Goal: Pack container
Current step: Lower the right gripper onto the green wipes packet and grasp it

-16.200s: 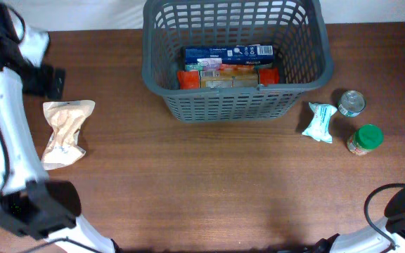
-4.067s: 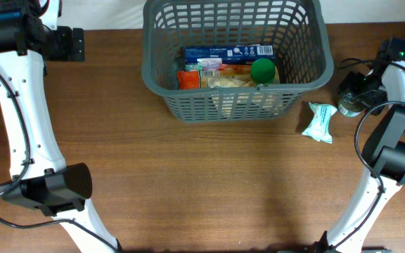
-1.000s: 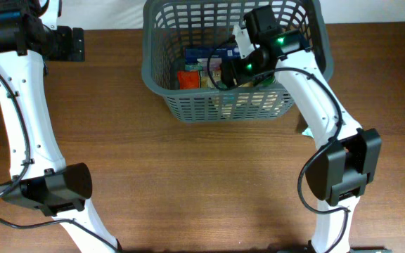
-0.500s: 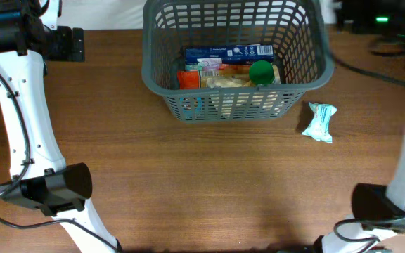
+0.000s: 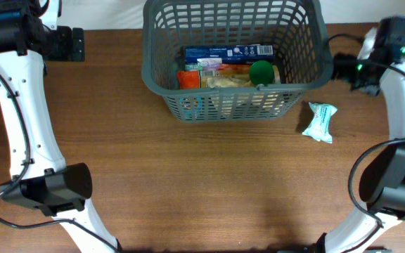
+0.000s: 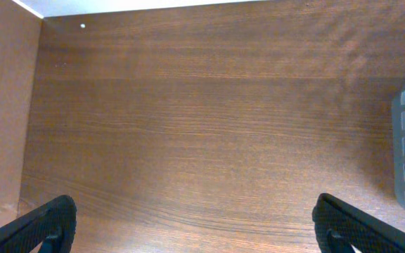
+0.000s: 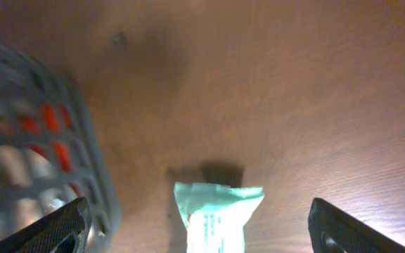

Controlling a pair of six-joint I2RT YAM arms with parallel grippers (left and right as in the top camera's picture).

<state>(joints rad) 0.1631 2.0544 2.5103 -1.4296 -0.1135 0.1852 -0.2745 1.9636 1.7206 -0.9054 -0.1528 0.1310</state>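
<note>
Brown wood table (image 5: 188,183). On it a teal packet (image 5: 320,121) lies flat, just beside the right front corner of the basket (image 5: 223,105). The basket stands upright at far centre of the table. Inside it: blue box (image 5: 227,51) along the back wall, green-lidded jar (image 5: 261,70) front right, orange-red box (image 5: 187,79) front left. To the basket's right the right gripper (image 7: 202,228) hangs above the packet, fingers spread wide, holding nothing. At far left the left gripper (image 6: 199,232) is over bare wood, fingers likewise wide apart, nothing between them.

Overhead top-down; wrists downward (container (image 5: 223,105) shared)
</note>
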